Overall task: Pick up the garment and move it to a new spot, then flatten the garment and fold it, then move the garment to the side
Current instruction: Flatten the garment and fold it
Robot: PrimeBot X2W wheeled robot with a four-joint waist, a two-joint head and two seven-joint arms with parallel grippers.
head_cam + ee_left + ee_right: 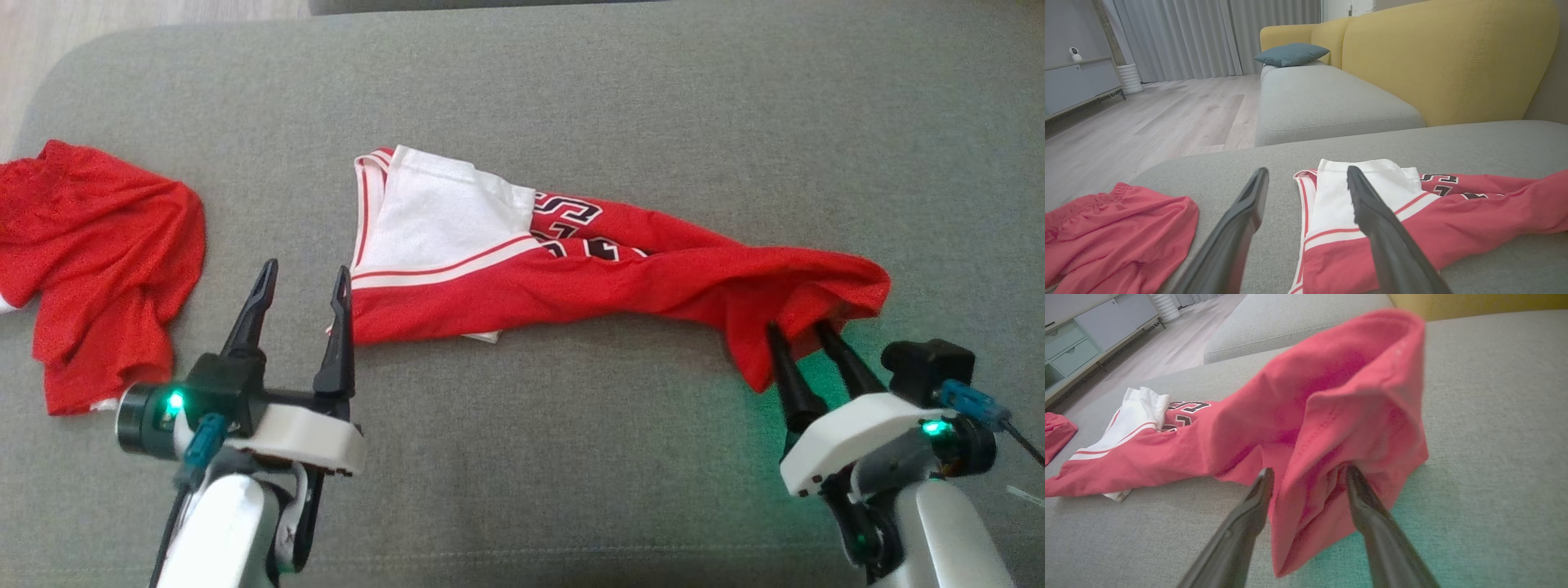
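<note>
Garment point(620, 273): is laid crumpled across grey cushion point(571, 457).
Left tool point(306, 269): is held open beside white end.
Right tool point(796, 327): is spread open, red end straddled.

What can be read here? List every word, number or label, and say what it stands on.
On the jersey: two rows of black, white-edged characters, cut off by folds; none reads whole, so there is nothing to quote.
On the other red garment: no print to be seen.
</note>
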